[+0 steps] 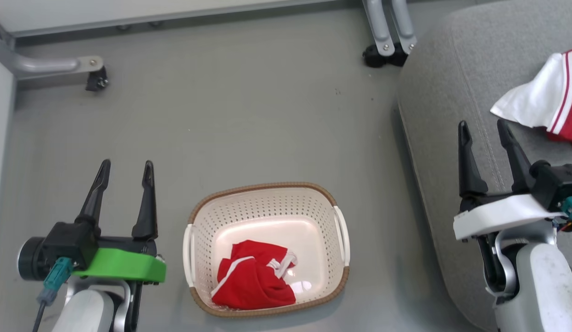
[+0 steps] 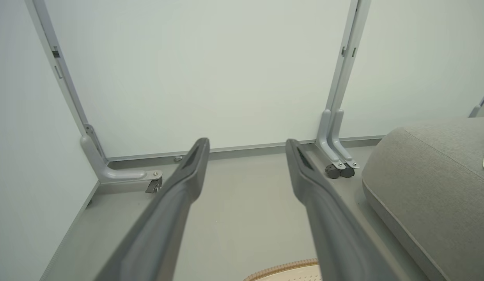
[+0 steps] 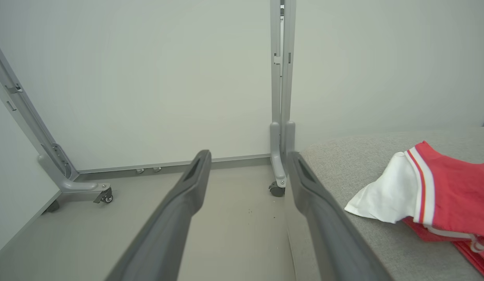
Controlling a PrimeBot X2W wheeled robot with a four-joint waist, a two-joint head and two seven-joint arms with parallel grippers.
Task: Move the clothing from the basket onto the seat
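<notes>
Though the grey seat point(image 1: 442, 92), right of frame, carries one red-and-white garment point(image 1: 539, 101), the basket point(image 1: 262, 186) at lower centre holds more red clothing point(image 1: 253, 281), bunched against its near wall. Left hand point(image 1: 126, 163) and right hand point(image 1: 482, 123) sit either side, both wide and empty, likely poised for another pick.

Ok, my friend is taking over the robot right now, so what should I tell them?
Left gripper: open, empty, over the floor beside the basket.
Right gripper: open, empty, over the near edge of the seat.
Things: one red garment lies crumpled in the basket; a red-and-white garment lies on the seat.
Done: one garment is on the seat.
Left to do: lift the red garment out of the basket and put it on the seat.
</notes>
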